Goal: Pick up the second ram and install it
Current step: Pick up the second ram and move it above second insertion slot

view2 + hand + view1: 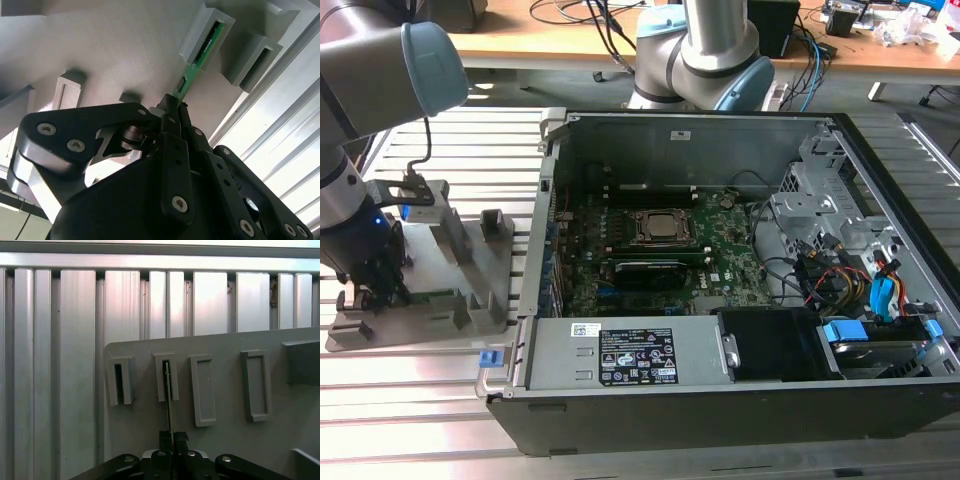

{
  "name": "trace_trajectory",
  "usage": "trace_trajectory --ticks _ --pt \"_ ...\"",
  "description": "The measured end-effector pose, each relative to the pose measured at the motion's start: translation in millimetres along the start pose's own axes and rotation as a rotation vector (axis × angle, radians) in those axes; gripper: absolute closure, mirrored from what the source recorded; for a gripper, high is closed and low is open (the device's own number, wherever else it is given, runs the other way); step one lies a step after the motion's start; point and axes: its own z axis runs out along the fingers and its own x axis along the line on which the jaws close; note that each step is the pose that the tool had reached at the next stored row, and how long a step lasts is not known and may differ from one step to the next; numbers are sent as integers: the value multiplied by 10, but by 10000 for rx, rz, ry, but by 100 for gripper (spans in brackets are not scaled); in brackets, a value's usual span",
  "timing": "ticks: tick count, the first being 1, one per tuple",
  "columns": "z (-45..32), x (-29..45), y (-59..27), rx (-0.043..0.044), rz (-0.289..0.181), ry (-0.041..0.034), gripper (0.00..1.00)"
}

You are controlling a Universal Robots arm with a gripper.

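I have the claw [172, 104] closed together on the second ram [201, 47], its 2 fingers pinching the thin green stick by its flat faces. The stick's far end sits inside a slot block of the grey tray [115, 45]. In the first wrist view the stick runs edge-on from the claw into that block, among 3 empty slot blocks [120, 382]. In the exterior view the claw [375, 290] is low over the tray, at the exterior view's left, well apart from the open computer case [720, 135].

My worry is the narrow hold: the stick could pivot or slip between the fingers. If it comes out at an angle, I judge the far end may bind in the block, flex the board, or drag the tray across the tabletop [420, 420]. A skewed stick would then meet the motherboard [740, 265] crooked.
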Motion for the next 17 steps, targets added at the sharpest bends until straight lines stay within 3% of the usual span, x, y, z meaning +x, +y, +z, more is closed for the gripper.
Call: trace_trajectory --ticks 9,11,17 --pt "-228 -4 2 0 0 1 86" --pt "-318 -5 2 -1 0 0 86" --pt "-450 -7 3 -1 0 0 86"
